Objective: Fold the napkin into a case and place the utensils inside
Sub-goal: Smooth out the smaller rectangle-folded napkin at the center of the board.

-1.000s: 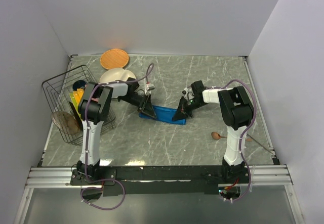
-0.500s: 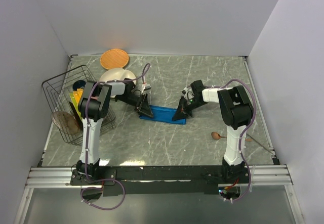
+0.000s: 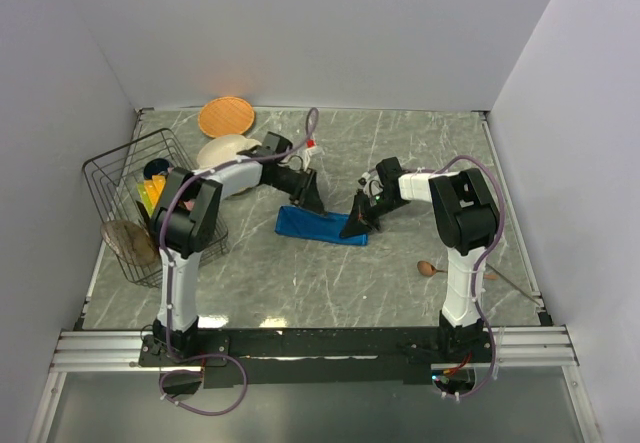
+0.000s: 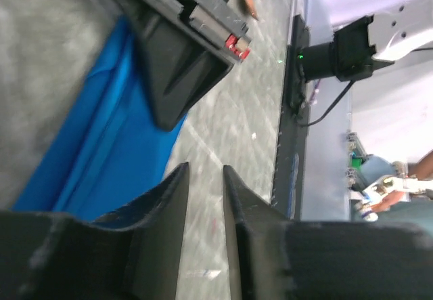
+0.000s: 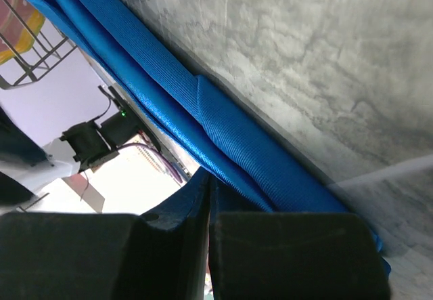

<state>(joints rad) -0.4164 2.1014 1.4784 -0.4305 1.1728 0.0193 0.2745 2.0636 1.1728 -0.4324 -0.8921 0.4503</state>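
The blue napkin (image 3: 315,224) lies on the marble table as a narrow, long, layered strip. My right gripper (image 3: 355,225) sits at its right end, jaws shut on the cloth's folded edge (image 5: 257,144), with the tips (image 5: 208,178) pressed together. My left gripper (image 3: 313,203) hovers just behind the strip's middle, apart from it. In the left wrist view its fingers (image 4: 205,168) stand a narrow gap apart with only table between them, and the napkin (image 4: 88,151) lies to their left. A brown wooden spoon (image 3: 428,268) lies near the right arm's base, next to a thin grey utensil (image 3: 510,281).
A wire basket (image 3: 125,178) holding colourful plates stands at the left edge, with a brown round piece (image 3: 128,241) leaning on it. An orange plate (image 3: 225,116) and a white divided plate (image 3: 228,150) lie at the back left. Grey walls close in three sides.
My left gripper has left the napkin's left end, moved back and to the right, and narrowed its jaws. The right gripper and the napkin have stayed put.
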